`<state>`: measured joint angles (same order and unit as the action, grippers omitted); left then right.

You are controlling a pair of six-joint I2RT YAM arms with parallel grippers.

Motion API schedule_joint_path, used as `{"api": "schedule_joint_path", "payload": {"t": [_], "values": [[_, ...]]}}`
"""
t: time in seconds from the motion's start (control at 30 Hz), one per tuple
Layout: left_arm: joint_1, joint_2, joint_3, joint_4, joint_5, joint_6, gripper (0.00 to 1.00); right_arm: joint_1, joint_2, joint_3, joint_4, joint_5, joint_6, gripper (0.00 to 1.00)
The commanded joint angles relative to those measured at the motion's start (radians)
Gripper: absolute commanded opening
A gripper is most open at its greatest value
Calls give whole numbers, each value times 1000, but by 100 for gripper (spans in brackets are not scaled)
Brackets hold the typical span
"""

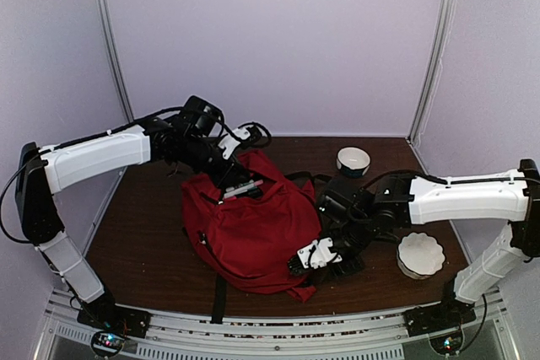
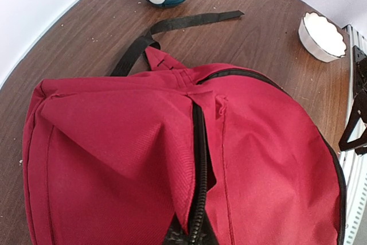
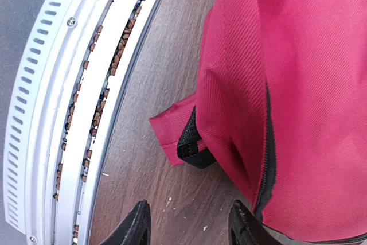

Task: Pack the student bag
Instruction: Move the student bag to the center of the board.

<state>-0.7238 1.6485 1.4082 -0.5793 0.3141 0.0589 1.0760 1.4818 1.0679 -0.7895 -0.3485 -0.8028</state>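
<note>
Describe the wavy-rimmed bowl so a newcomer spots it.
Find the red bag on the table. Right of it, near the front edge, sits the bowl. It is all white with a scalloped rim; the other bowl, farther back, has dark sides.

Brown bench, crumb-flecked. Red student bag lies just left of the right tool; white fluted bowl to its right, blue bowl beyond.

Left arm reaches forward and inward with its wrist bent down, and the left gripper is pinched tight on the far top of the bag. Right arm stretches leftward, wrist tipped down; right gripper points downward, fingers parted, holding nothing
</note>
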Motion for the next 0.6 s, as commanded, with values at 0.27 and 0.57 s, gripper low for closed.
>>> {"api": "schedule_joint_path", "payload": {"t": [0.27, 0.57], "values": [[-16, 9, 46, 11, 58, 31, 0, 5, 73, 47, 137, 68, 109, 44], [-21, 50, 51, 12, 99, 16, 0, 46, 146, 15, 162, 99, 108, 20]]}}
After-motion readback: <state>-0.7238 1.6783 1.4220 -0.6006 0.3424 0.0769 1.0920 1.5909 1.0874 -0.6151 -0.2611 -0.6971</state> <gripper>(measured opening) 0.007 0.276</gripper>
